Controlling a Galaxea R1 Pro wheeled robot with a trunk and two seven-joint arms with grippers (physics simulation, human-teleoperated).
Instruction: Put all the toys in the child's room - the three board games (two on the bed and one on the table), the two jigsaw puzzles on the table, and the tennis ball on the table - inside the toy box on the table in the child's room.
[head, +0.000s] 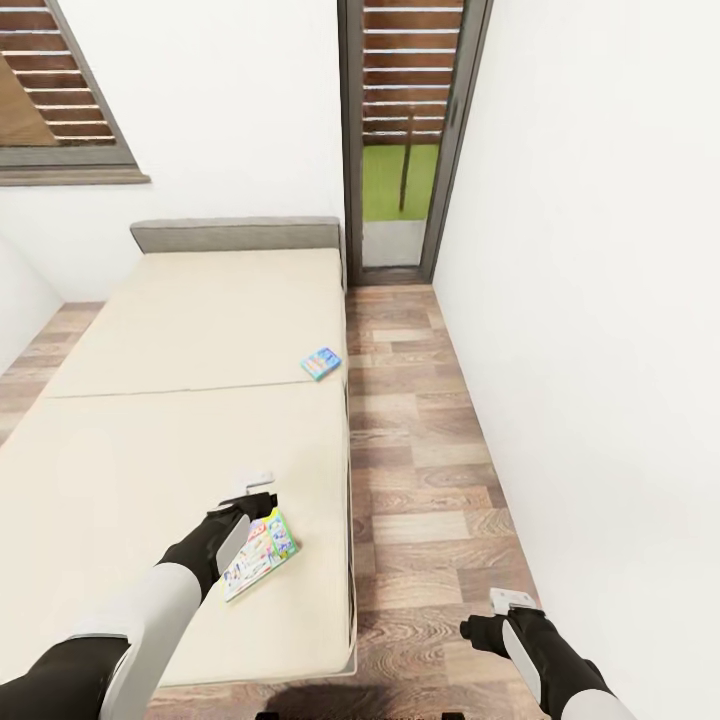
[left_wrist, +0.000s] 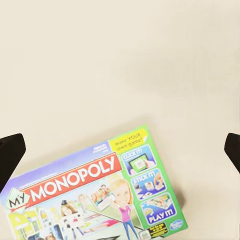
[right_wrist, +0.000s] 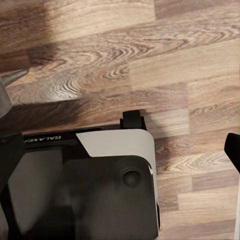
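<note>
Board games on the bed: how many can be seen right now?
2. One board game lies near the bed's foot, under the left gripper; the blue board game sits farther up by the bed's right edge. None looks hidden.

A window (head: 60, 90) is in the white wall (head: 590, 250). A glass door (head: 405, 140) shows green grass outside.

Both arms were alike: a black lower segment, then a white sleeve-like shell, then a black forearm with a white panel along its side. The left end effector (head: 255, 492) and the right end effector (head: 512, 601) each ended in a small white bracket on a black wrist. The robot's base (right_wrist: 85, 185) was glossy black with a rounded white panel, lettered "GALAXEA" in white.
</note>
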